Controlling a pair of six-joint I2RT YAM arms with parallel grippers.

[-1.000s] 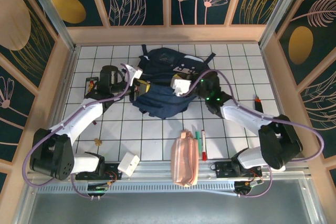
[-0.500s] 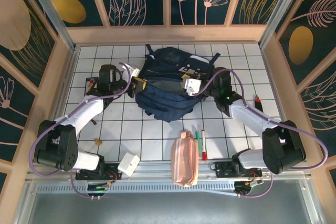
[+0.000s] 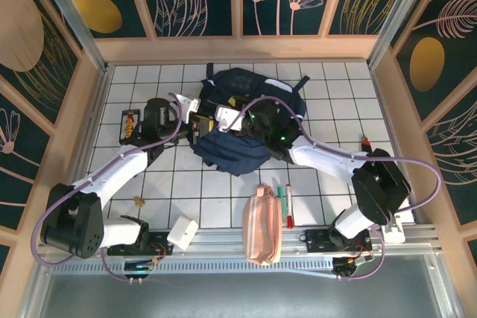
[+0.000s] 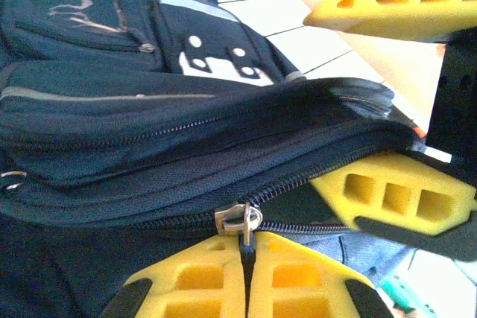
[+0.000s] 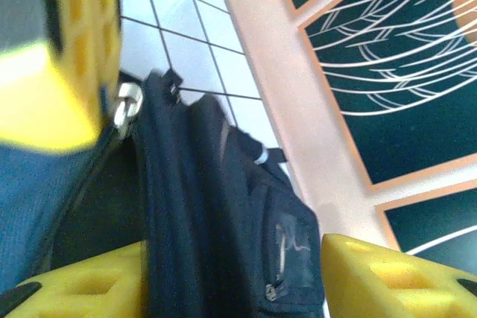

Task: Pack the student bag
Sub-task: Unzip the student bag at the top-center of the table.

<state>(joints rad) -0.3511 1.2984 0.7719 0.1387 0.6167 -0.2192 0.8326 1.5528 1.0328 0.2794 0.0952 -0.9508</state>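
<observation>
The student bag point(image 3: 250, 87) lies on the tiled counter point(image 3: 335, 80) between the two arms, with a pink pouch point(image 3: 262, 229) well apart on its near side. At the bag's left edge the left pincer point(image 4: 246, 258) is clenched on the zipper pull point(image 4: 240, 221), right at the start of the zipper line. That line, the bag's long seam, runs away from this pincer across the bag toward its right side. The right pincer point(image 5: 231, 281) reaches in over the bag from the right. It is released, its fingers spread to either side of the upper flap without pressing it. Judged from this, the left arm is the nearer one to work the zipper, drawing the pull along the seam, while the right arm could steady or lift the flap.
</observation>
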